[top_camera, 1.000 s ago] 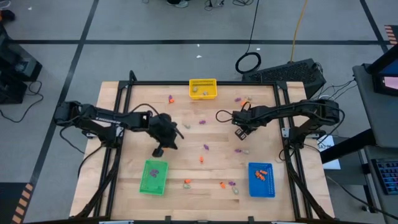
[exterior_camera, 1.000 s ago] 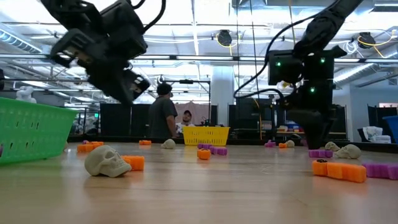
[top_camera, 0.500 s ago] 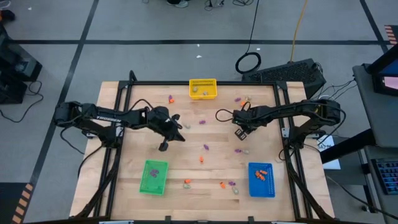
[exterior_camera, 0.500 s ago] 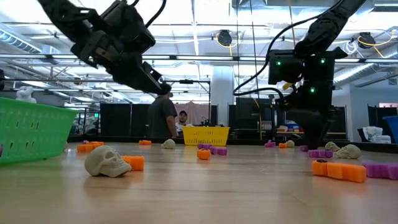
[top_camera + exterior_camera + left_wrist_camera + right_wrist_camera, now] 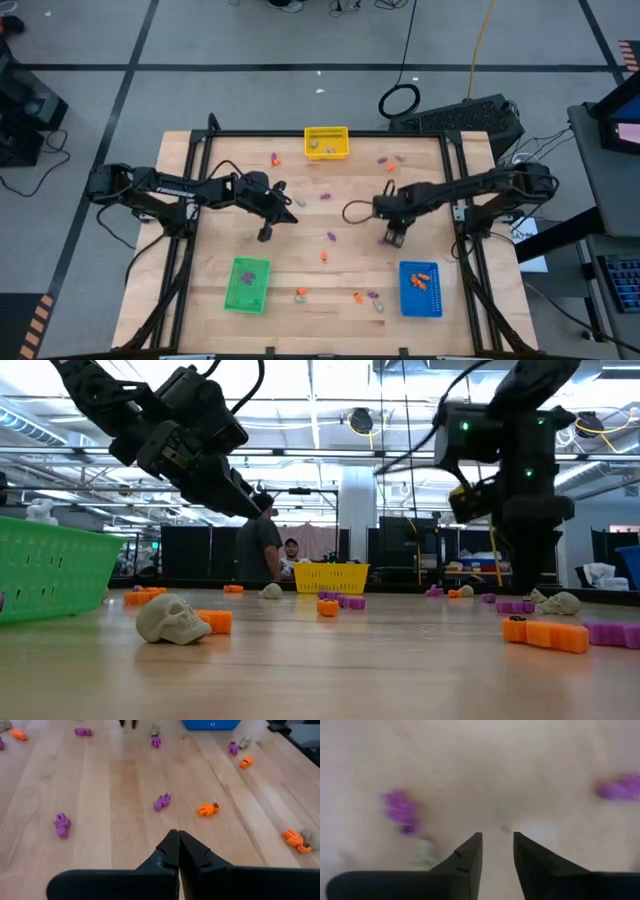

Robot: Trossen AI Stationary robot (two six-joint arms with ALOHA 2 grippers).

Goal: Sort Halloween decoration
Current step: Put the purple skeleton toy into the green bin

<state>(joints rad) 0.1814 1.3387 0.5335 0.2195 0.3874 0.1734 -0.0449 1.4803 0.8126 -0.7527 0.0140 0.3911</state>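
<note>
Hovering with fingers spread above bare counter [image 5: 300, 255], the right end effector [image 5: 496, 851] has a purple trinket [image 5: 401, 811] close alongside, nothing pinched.

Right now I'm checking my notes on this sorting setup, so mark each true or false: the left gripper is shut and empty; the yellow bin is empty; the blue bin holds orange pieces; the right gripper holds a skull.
1. The left gripper is shut and empty. True.
2. The yellow bin is empty. False: small pale pieces lie in it.
3. The blue bin holds orange pieces. True.
4. The right gripper holds a skull. False: its fingers stand apart with nothing between them.
</note>
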